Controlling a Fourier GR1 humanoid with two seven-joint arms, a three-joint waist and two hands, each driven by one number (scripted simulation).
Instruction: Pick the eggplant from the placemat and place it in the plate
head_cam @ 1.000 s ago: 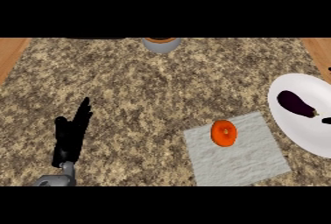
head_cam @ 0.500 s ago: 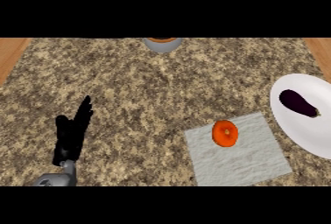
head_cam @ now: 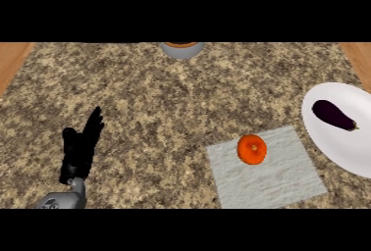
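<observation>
Now eggplant [head_cam: 333, 114] on plate [head_cam: 339, 152], granite counter [head_cam: 181, 103]

We see the white plate [head_cam: 330, 147] only in part, because the right edge of the view cuts off its right side. At the top edge a grey bowl [head_cam: 181, 49] with something orange inside is cut too, and we cannot tell what the orange thing is. The grey forearm [head_cam: 62, 200] under the left hand [head_cam: 80, 149] leaves the view at the bottom.
</observation>
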